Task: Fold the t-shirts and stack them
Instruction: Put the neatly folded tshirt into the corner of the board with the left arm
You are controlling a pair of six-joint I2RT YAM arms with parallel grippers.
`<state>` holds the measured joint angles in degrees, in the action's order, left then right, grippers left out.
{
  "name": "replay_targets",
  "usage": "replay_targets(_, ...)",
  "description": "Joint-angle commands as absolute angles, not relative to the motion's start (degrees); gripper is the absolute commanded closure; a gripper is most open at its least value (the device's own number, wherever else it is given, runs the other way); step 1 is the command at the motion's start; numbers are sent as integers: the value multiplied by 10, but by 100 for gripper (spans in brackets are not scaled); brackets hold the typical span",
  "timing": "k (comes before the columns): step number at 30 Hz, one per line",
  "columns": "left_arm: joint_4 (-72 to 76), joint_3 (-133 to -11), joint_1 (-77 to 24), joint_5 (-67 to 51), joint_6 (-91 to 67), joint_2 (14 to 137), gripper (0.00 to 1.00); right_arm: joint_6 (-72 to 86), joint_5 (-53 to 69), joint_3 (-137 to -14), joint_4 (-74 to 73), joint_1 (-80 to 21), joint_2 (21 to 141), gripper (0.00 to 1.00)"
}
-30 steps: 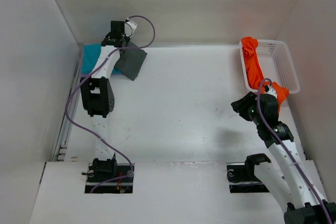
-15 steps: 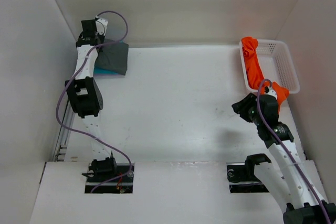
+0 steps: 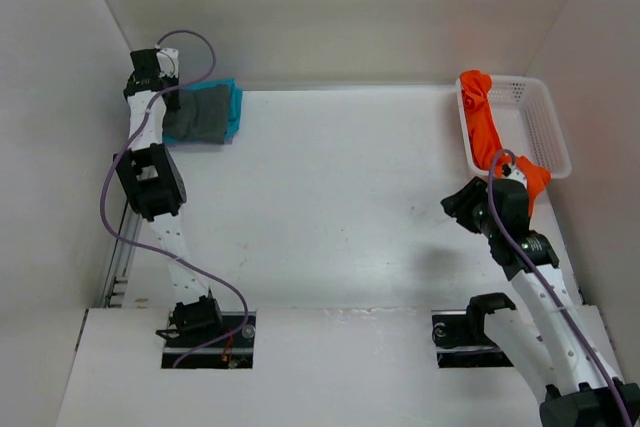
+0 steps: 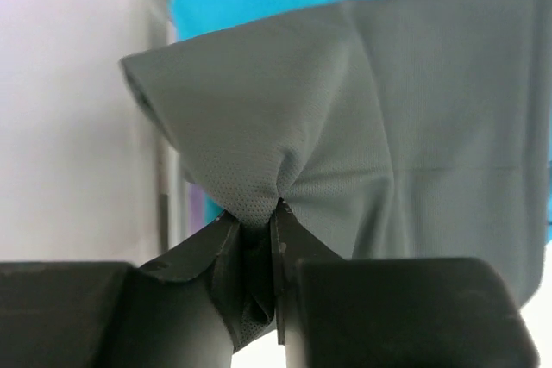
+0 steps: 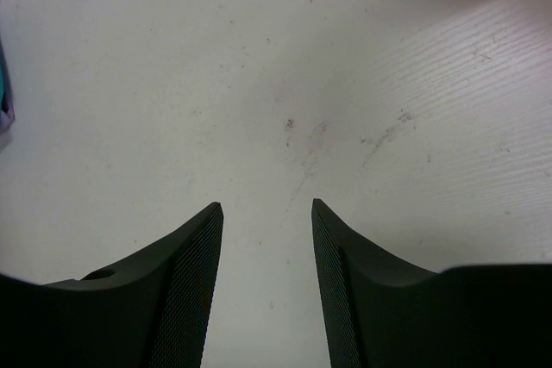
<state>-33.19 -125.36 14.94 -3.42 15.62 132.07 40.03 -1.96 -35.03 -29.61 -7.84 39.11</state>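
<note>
The dark grey cloth t-shirt [image 3: 195,119] is lying at ten o'clock atop the teal t-shirt [image 3: 233,105], the left gripper [image 4: 256,217] pinching its edge; we are worrying that retreating while clamped drags the fold apart. The right gripper [image 5: 263,208] is hovering parted, empty. At two o'clock the white plastic mesh basket [image 3: 552,137] is holding the bright orange t-shirt [image 3: 483,132].

top: looking down from high behind, seeing the whole table [image 3: 330,197]
left wrist: looking very closely at the grey shirt [image 4: 388,109], far left
right wrist: looking down closely at the table
shared: top is also seeing that shirt
</note>
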Motion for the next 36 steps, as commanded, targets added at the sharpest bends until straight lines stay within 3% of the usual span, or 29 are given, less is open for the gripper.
replay_targets(1,-325,-1280,156,-40,149,1344,83,389,-23,-376,-294,-74,389,49)
replay_targets(6,-293,-1281,169,34,153,1348,52,389,-25,-381,-307,-77,387,49)
replay_targets(9,-272,-1280,167,61,168,1335,46,388,-32,-387,-313,-79,387,49)
replay_targets(16,-218,-1218,146,125,235,1268,40,325,-83,-470,-351,-72,429,45)
replay_targets(23,-71,-1030,109,200,348,1150,35,188,-170,-591,-353,65,548,33)
replay_targets(25,-65,-983,96,196,346,1116,34,171,-178,-593,-329,114,568,20)
replay_targets(26,-68,-959,88,190,342,1099,33,164,-171,-590,-316,139,575,0)
replay_targets(36,-179,-789,-14,78,246,988,31,209,-100,-568,-252,236,684,0)
